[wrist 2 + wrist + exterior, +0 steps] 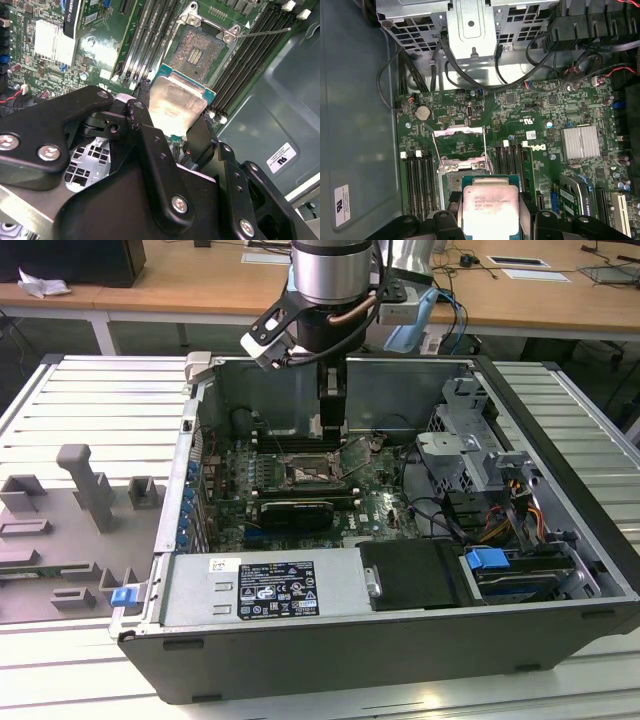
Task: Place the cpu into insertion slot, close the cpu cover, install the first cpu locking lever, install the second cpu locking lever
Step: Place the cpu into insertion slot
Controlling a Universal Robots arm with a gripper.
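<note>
The tool (174,117) pinches the cpu (177,100) level between its fingers, hanging above the green motherboard (520,110), the bare insertion slot (197,50) lying just beyond the chip's edge, not squarely underneath

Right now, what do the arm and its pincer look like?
The arm ends in a silver-grey metal cylinder with a dark band. A black bracket below it carries pale camera housings; a blue cable and a copper-coloured cable run nearby. The pincer is black, built of flat jointed links fastened with silver screws.
</note>
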